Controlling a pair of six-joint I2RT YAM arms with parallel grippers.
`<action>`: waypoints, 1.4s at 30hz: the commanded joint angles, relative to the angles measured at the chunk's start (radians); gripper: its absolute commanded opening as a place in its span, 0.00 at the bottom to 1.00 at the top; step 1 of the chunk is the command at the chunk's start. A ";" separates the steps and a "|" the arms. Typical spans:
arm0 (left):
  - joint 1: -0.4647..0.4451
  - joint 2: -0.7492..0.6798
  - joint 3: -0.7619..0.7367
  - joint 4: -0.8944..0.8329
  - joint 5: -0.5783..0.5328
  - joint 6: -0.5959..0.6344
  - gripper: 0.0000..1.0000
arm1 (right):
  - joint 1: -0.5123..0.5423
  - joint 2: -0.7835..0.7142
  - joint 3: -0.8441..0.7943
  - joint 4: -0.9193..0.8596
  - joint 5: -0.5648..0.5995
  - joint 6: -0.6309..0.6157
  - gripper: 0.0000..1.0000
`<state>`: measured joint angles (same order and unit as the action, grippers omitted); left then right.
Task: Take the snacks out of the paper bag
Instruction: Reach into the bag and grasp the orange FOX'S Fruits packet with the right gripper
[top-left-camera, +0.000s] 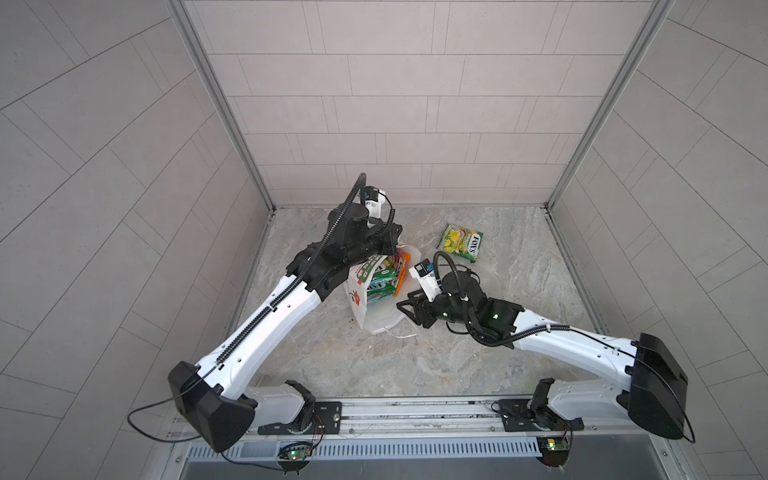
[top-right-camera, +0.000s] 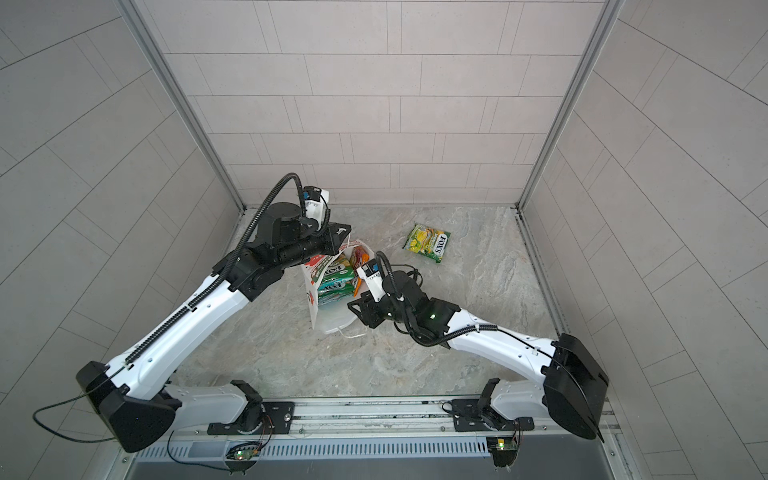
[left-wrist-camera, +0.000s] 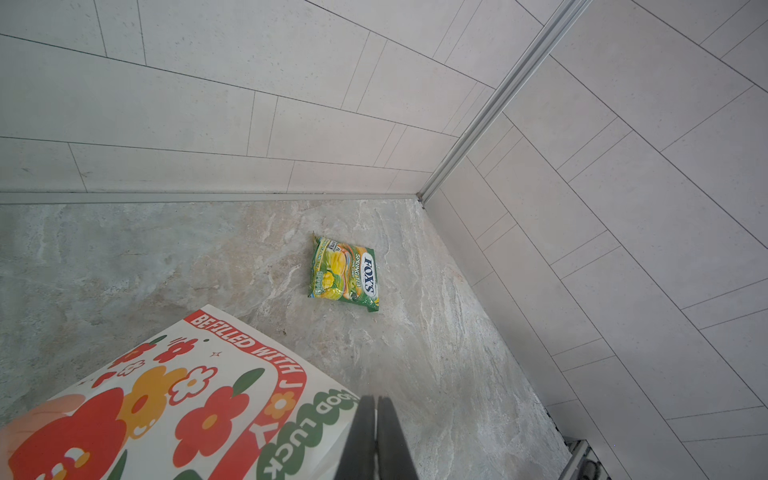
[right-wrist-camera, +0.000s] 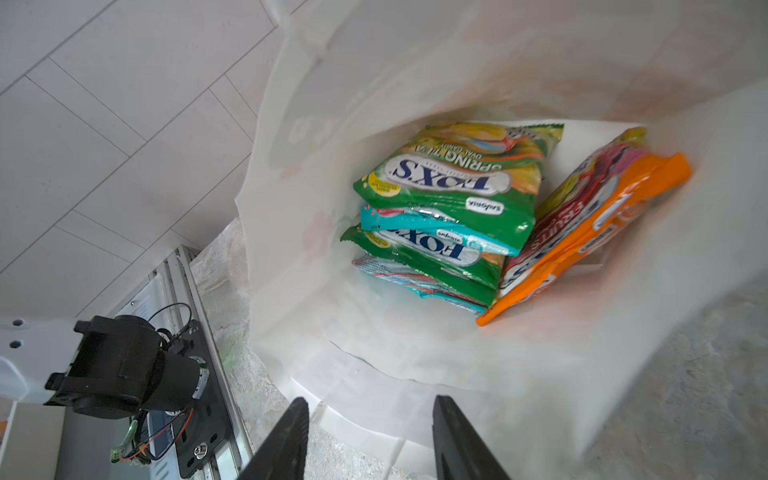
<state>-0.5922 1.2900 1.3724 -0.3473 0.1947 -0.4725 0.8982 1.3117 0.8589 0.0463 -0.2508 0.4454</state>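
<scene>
Left end effector (left-wrist-camera: 375, 402) seemingly pinches paper bag (left-wrist-camera: 187, 374), contact cropped; right end effector (right-wrist-camera: 370, 400) spread.

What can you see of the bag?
White paper bag, red and orange flower print, green-red side panel, white cord handles. It lies tipped on the table, mouth open toward the right gripper, whose jaws stand apart just outside. The left gripper is shut on its upper rim. Five packets show inside.
</scene>
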 joint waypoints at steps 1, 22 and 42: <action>-0.009 -0.004 0.019 0.057 0.018 -0.008 0.00 | 0.013 0.055 0.032 0.014 0.014 0.000 0.49; -0.032 -0.026 -0.012 0.057 0.102 -0.004 0.00 | -0.005 0.237 0.157 -0.152 0.469 0.122 0.41; -0.034 -0.042 -0.004 0.035 0.132 0.012 0.00 | -0.030 0.397 0.252 -0.082 0.591 0.302 0.33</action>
<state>-0.6186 1.2900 1.3643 -0.3580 0.2943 -0.4725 0.8742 1.6966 1.0996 -0.0383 0.2836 0.6930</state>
